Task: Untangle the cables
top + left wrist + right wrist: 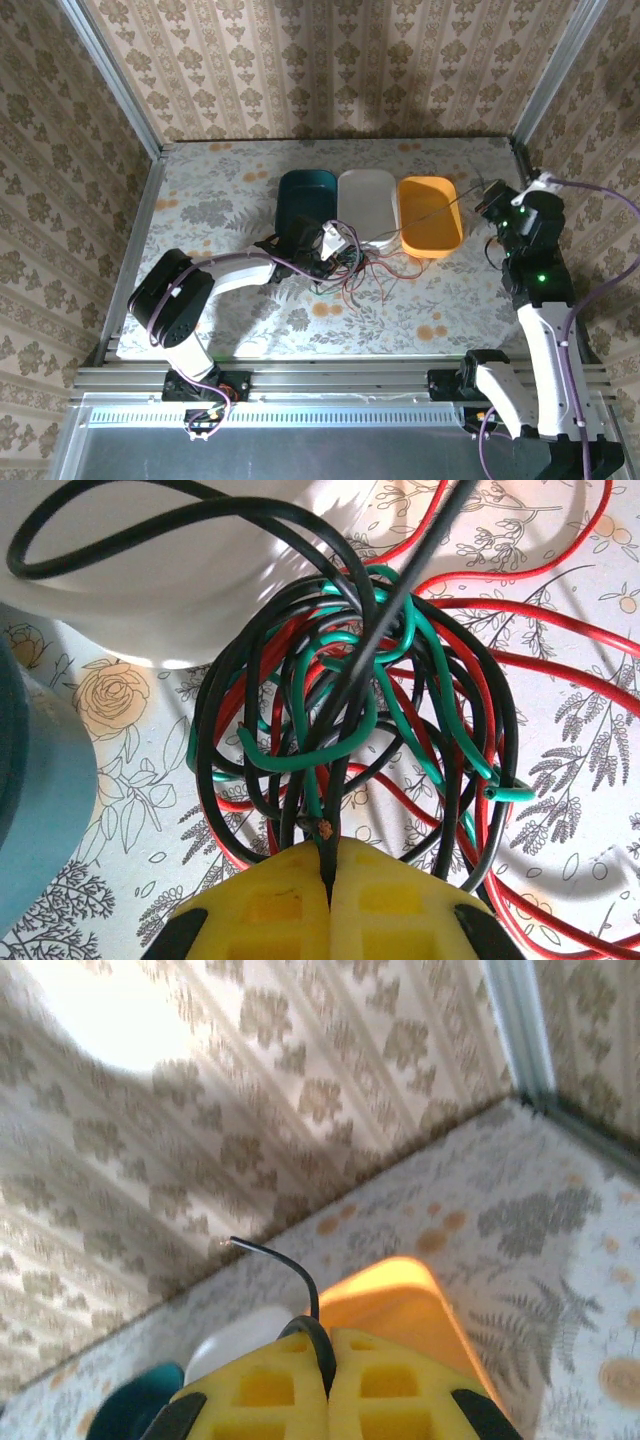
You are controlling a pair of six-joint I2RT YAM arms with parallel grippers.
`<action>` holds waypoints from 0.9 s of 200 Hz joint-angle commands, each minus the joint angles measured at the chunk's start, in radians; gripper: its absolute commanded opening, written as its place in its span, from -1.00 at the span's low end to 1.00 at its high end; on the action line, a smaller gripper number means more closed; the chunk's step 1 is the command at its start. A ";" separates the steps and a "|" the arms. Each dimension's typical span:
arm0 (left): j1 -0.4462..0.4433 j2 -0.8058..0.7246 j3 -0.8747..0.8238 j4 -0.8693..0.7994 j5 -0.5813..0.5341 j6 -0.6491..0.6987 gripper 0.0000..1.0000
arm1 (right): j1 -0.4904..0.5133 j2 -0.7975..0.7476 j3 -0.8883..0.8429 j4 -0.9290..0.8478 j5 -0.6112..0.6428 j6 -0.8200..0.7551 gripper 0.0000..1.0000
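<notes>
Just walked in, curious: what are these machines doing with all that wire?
Two robot arms are untangling cables. The left hand is shut on a black cable at the knot of red, green and black cables on the table beside the white tray. The right hand, raised near the orange tray, is shut on a black cable's end. The knot is not yet undone.

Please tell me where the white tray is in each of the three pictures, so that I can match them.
Top external: white tray mid-picture, between the teal tray and the orange tray.
Left wrist: white tray upper left, above the tangled cables.
Right wrist: white tray low, left of centre, beside the black cable.
Shared landmark: the teal tray, next to it in every view.
</notes>
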 commanded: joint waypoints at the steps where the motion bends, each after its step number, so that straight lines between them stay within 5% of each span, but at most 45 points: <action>1: 0.012 -0.022 -0.029 -0.050 -0.029 -0.019 -1.00 | -0.054 0.024 0.117 0.102 0.010 -0.021 -1.00; 68: 0.015 -0.026 -0.066 -0.008 -0.061 -0.043 -1.00 | -0.087 0.191 0.358 0.136 -0.380 -0.046 -1.00; 180: 0.016 -0.068 -0.025 0.021 -0.007 -0.076 -1.00 | -0.073 0.293 0.328 0.009 -0.237 -0.192 -1.00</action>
